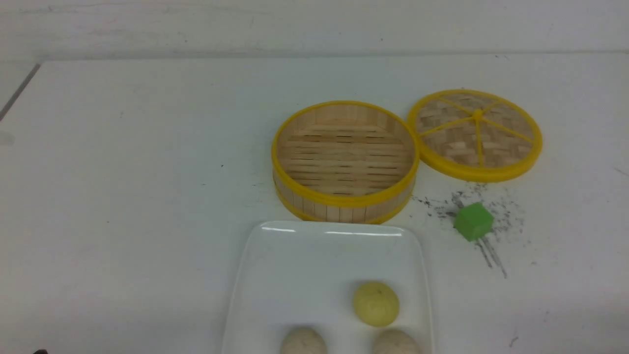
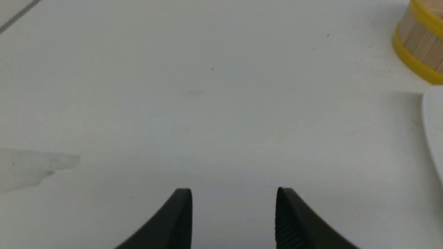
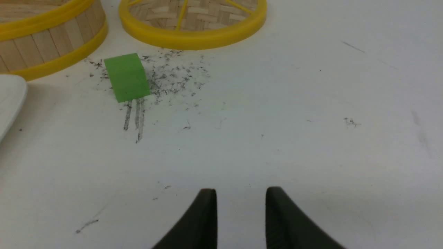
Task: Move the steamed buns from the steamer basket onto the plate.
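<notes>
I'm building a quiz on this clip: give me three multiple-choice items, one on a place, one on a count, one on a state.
1. Where is the green cube?
A. on the plate
B. on the table, right of the steamer basket
C. in the basket

2. How many steamed buns lie on the plate?
A. one
B. two
C. three

3. The steamer basket is:
A. empty
B. lidded
C. full

Answers: B, the cube sits on scuffed tabletop; C, one yellow and two speckled; A, bare slats show and the lid lies beside it.
</notes>
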